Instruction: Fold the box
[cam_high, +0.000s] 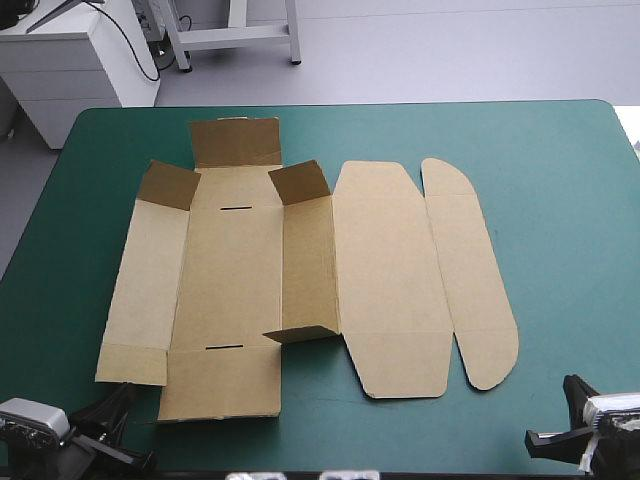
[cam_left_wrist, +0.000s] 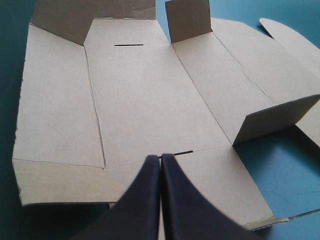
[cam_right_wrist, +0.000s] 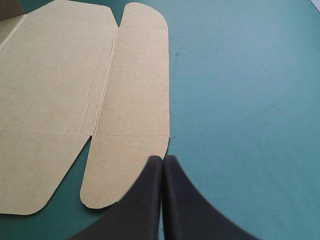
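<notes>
A: Where is the box (cam_high: 230, 280) right now?

B: Opened out on the teal-green tabletop (cam_high: 570, 200), a little left of the middle, with its near edge close to the tabletop's near edge. Most of it lies flat. The far end flap (cam_high: 236, 141) tilts up, and so do small corner flaps such as the near one (cam_high: 300, 334). The lid panel (cam_high: 390, 280) and the rounded flap (cam_high: 470, 290) lie flat on the right.

A: And the jaws?

B: The left jaws and the right jaws are each pressed together, holding nothing. They sit at the near corners, well apart from each other.

A: What could go wrong?

B: I judge that shut jaws can only push. On that cover a flat sheet would likely slide or skew rather than bend at a crease. The tilted flaps will probably spring back unless they are held. The near corner flap also stands where a sweep along the side wall could crush it.

A: What does each view add?

B: Only the high view shows the whole sheet and both arms. The left wrist view shows the near slot (cam_left_wrist: 176, 153) just ahead of the left jaws, which are to the left of the near end flap and do not touch it. The right wrist view shows the rounded flap's edge just beside the right jaws, flush on the cover, with nothing raised to catch.
</notes>
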